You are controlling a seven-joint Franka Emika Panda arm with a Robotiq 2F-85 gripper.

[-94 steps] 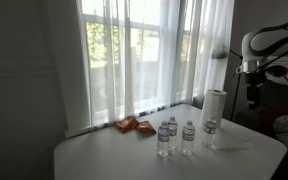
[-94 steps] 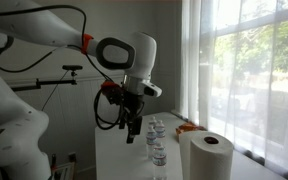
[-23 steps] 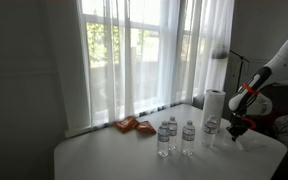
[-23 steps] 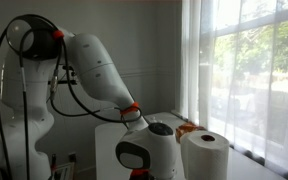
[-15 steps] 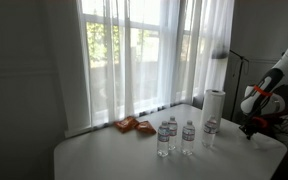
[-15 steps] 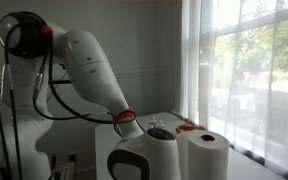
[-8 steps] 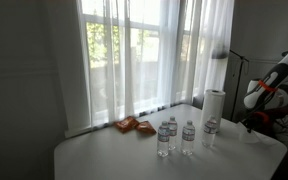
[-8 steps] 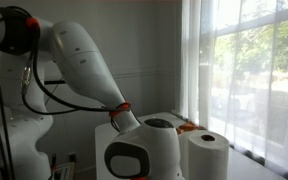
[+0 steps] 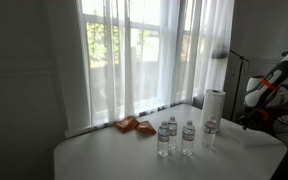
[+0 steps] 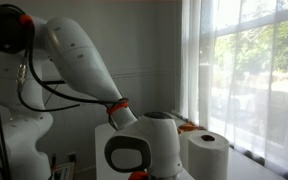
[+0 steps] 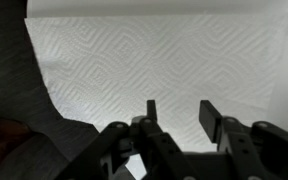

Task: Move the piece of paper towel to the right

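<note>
One piece of paper towel (image 11: 164, 60), white and embossed with a diamond pattern, lies spread flat on the surface (image 11: 74, 125) and fills most of the upper part of the wrist view. Its left edge runs at a slant and its lower edge sits just behind the gripper's fingertips. The gripper (image 11: 180, 106) is over that lower edge with its two dark fingers (image 11: 212, 120) held apart. Nothing is caught between them. Whether the tips touch the sheet cannot be told.

Against the pale surface in an exterior view, the sheet is too faint to pick out. The robot arm (image 9: 267, 85) reaches down over the far right end of the surface there.

Just left of the arm stands an upright paper-towel roll (image 9: 215, 104), and left of the roll is a small cluster of clear water bottles (image 9: 188, 137). Farther left, close to the window, lie orange snack packets (image 9: 134, 125). Sheer white curtains (image 9: 134, 60) hang across the bright window behind the surface.

From the opposite side, the arm's white links (image 10: 84, 60) and its round wrist housing (image 10: 144, 150) crowd the foreground. The roll (image 10: 206, 155) stands just to the right of the housing. The gripper itself falls below the lower edge of that view.
</note>
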